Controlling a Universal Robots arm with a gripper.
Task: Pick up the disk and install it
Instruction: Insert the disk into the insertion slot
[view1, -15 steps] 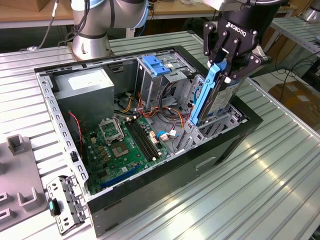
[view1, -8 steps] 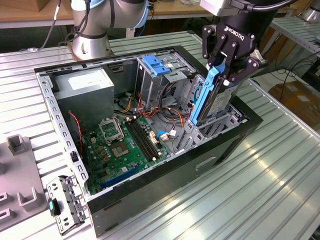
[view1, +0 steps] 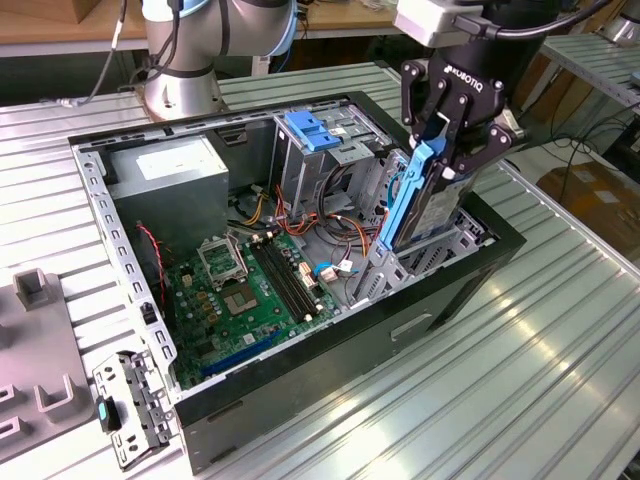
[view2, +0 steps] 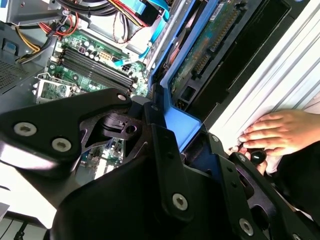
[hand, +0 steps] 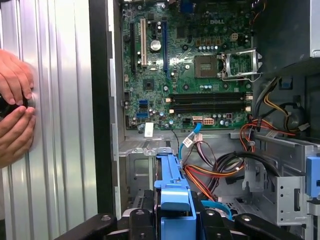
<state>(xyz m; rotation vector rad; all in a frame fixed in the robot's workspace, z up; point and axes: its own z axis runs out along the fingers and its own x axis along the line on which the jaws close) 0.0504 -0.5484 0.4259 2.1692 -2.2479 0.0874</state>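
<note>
The disk (view1: 432, 205) stands on edge, a silver-grey drive with a blue side rail (view1: 405, 195). Its lower part sits down in the drive bay at the corner of the open computer case (view1: 480, 255) on the exterior view's right. My gripper (view1: 447, 140) is shut on its top end, black fingers on either side. The second wrist view shows the disk's green circuit-board face (view2: 210, 45) and blue rail (view2: 180, 120) running away from the gripper (view2: 170, 140). The blue rail (hand: 172, 190) also rises from between the fingers in the first wrist view.
Inside the case lie a green motherboard (view1: 250, 290), a grey power-supply box (view1: 165, 175), coloured cables (hand: 215, 175) and a metal cage with a blue latch (view1: 315, 130). A person's hands (hand: 15, 115) rest on the ribbed table beside the case. A grey tray (view1: 35, 350) and a bracket (view1: 130, 405) lie on the exterior view's left.
</note>
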